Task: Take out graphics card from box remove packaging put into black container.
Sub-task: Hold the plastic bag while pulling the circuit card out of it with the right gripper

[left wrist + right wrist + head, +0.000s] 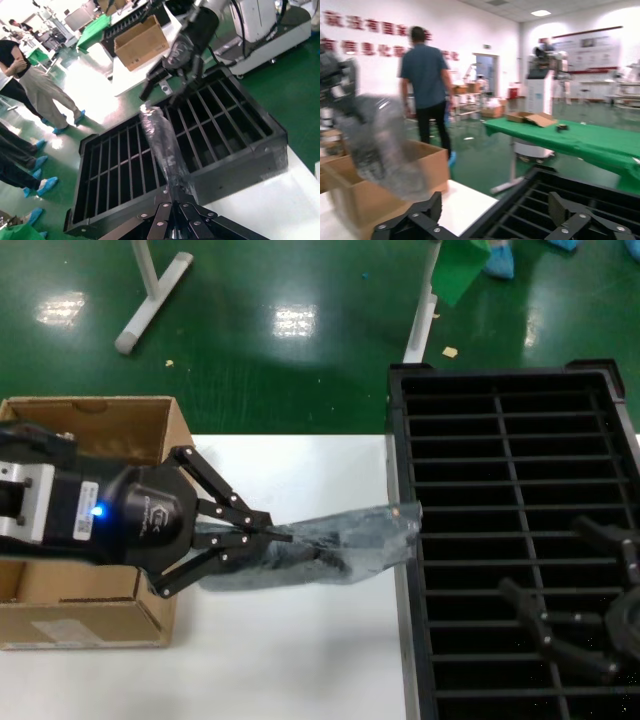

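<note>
The left end effector [275, 538] is pinching one end of the anti-static bag [330, 545], its fingers pressed together on the crinkly silvery-grey plastic just beside the brown cardboard box [95, 530] that sits at the left edge of the white worktop [300, 660]. The bag stretches across the worktop from that grip toward the black container [500, 540], and its far end touches or overlaps the container's near rim. A dark shape shows through the plastic, most likely the graphics card [300, 558] inside the bag, though its details cannot be made out. In the left wrist view the bag [162, 147] rises from the left end effector's fingertips [172, 205] and reaches over the slotted crate [210, 130], with the right arm's end effector [165, 85] above the far side of the partitions. The right end effector [580, 610] hangs over the container's slots near the worktop's right edge, its fingers spread apart and holding nothing; in the right wrist view the fingers [420, 217] are well apart, with the box [380, 190] and the bag [385, 145] farther off.
</note>
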